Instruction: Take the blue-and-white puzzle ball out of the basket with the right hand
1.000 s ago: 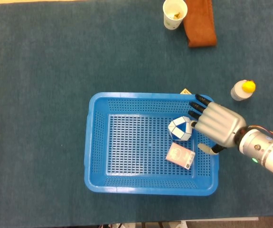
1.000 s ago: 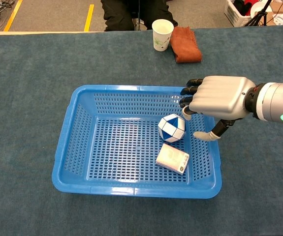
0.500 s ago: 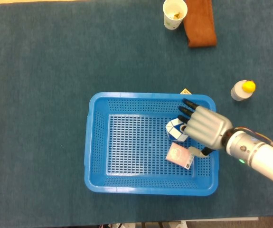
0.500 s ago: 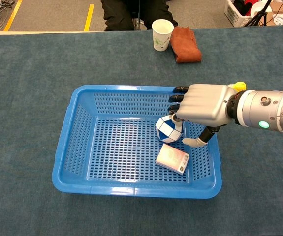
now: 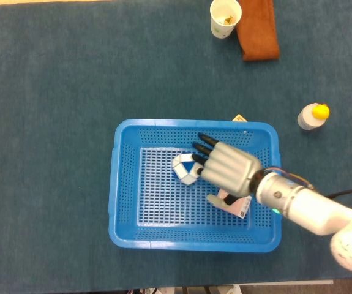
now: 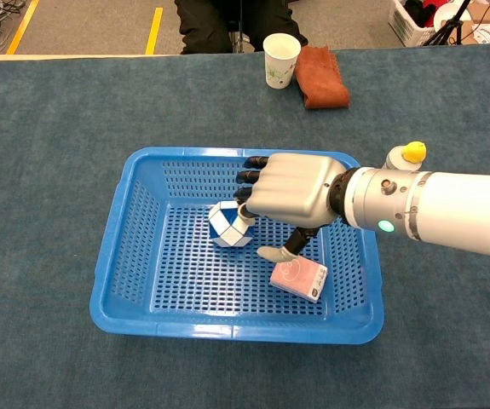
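One right hand (image 6: 291, 189) against round puzzle ball (image 6: 230, 226), inside basket (image 6: 117, 256)

A paper cup (image 5: 225, 18) and rust-brown cloth (image 5: 258, 29) sit at twelve o'clock — touching; a yellow-capped bottle (image 5: 313, 116) stands at three; a pink-white packet (image 6: 298, 279) lies at centre-right.

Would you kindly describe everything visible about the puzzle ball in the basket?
The puzzle ball is a faceted, roughly round ball of blue and white triangular segments that look like hard plastic. It sits on the perforated floor of the blue basket, near the middle and somewhat toward the back. The right robot hand reaches over it from the right, fingertips at its upper right side; contact seems likely, but it is not enclosed or lifted. The head view partly hides it.
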Controlling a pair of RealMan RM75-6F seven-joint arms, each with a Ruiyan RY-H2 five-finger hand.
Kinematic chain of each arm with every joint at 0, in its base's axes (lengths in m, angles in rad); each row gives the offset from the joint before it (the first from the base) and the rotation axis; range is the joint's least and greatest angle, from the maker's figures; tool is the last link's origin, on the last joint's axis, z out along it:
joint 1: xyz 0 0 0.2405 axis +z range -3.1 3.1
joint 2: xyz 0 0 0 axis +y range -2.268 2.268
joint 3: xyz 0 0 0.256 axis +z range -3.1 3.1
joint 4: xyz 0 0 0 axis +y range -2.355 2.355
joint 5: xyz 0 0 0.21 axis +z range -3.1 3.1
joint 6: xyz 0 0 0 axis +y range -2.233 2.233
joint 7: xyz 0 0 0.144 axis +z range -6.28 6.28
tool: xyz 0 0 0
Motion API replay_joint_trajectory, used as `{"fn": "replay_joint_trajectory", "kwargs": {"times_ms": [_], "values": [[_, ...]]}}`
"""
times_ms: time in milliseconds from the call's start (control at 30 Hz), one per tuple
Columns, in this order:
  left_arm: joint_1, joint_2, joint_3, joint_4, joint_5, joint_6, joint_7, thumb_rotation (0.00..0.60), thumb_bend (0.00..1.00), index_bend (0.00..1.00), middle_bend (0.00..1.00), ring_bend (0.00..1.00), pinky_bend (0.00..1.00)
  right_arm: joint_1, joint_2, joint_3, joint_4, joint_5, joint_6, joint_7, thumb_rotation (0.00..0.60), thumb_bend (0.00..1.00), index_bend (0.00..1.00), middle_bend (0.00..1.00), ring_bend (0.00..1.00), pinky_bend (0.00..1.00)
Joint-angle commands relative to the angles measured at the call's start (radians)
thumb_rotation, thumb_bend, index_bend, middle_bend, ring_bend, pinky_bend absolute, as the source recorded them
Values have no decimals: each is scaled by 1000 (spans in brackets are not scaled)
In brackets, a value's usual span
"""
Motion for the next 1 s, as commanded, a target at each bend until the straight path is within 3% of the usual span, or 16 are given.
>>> {"fn": "replay_joint_trajectory", "kwargs": {"times_ms": [33, 233, 567, 1000], "values": [[1, 0, 0, -2, 4, 4, 0, 600, 248, 306, 341, 233, 227, 7, -18, 18, -3, 2, 5, 13, 165, 409, 279, 176, 0, 0], [7, 0, 1, -5, 6, 10, 2, 600, 248, 306, 341, 233, 227, -19, 27, 29, -28, -55, 27, 84, 179, 408, 279, 177, 15, 63], [10, 19, 5, -19, 26, 16, -6, 600, 248, 306, 341, 233, 227, -51, -51, 61, 33, -137, 50, 119, 384, 179, 278, 206, 87, 280], [26, 35, 10, -24, 32, 32, -29, 600, 248, 306, 340, 233, 227, 9, -173, 114, 92, -18, 50, 28, 583, 167, 274, 206, 89, 354]]}}
